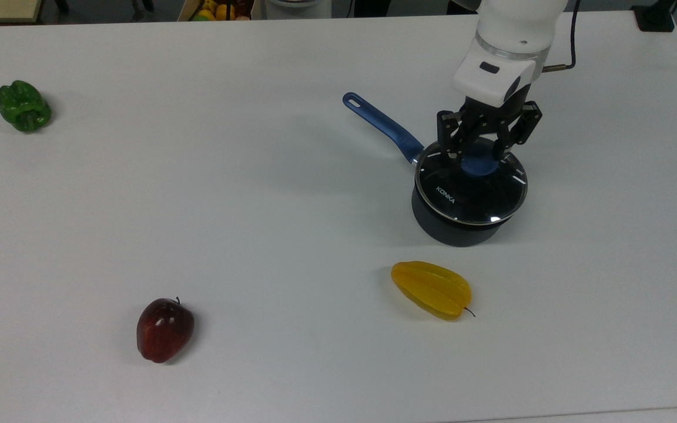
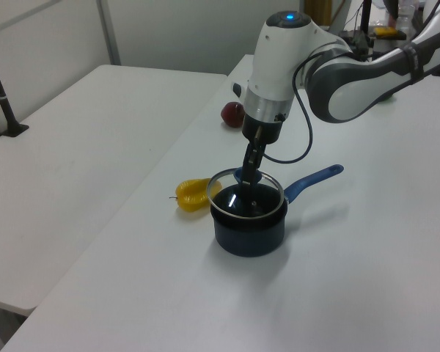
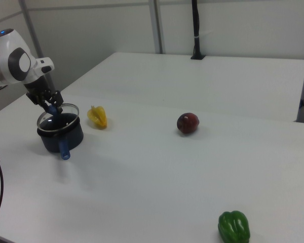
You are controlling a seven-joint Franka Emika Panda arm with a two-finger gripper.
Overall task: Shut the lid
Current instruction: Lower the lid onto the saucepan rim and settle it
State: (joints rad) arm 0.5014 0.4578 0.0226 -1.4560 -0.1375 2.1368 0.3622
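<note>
1. In the top view, a starfruit (image 1: 431, 289) lies on the table (image 1: 256, 205), just in front of the pot and apart from it.
2. Behind it stands the dark saucepan (image 1: 457, 226), its blue handle (image 1: 381, 125) pointing toward the top view's upper left.
3. Over the pot's mouth sits the lid (image 1: 471, 190), roughly centred and close to level.
4. Directly above, the gripper (image 1: 478, 154) pinches the lid's blue knob (image 1: 479, 164), so your next move is likely straight down or letting go.
</note>
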